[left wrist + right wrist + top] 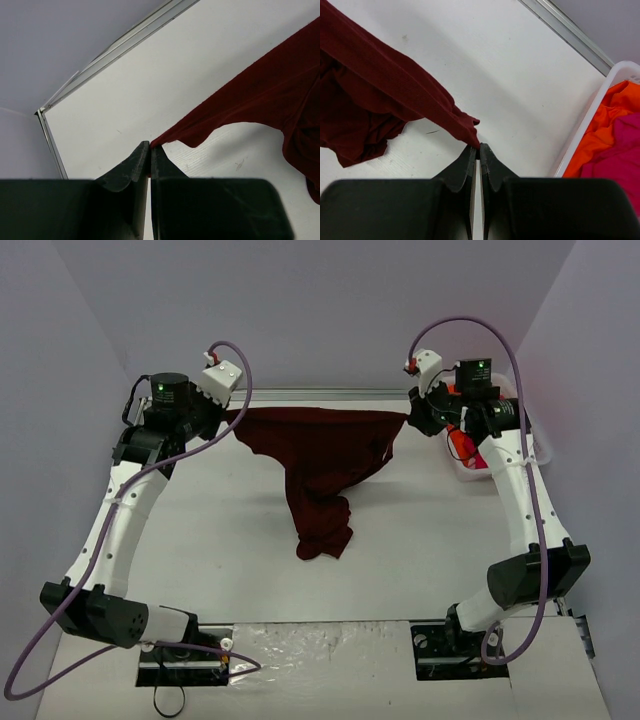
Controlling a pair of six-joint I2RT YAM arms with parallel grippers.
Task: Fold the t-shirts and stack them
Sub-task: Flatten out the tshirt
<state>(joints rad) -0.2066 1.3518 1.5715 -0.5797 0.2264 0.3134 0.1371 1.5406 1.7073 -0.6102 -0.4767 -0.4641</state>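
The maroon shirt (322, 455) is held stretched over the far surface (200, 540), one corner clamped in the left tool (149, 146), another in the right tool (479, 148), its bunched lower end seemingly resting there.

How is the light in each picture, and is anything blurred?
Top view: even soft light, sharp, no glare; the maroon shirt throws hardly any shadow on the table. Left wrist view: the left gripper is dark and slightly soft. Right wrist view: soft shadow under the shirt; the orange cloth in the basket looks vivid.
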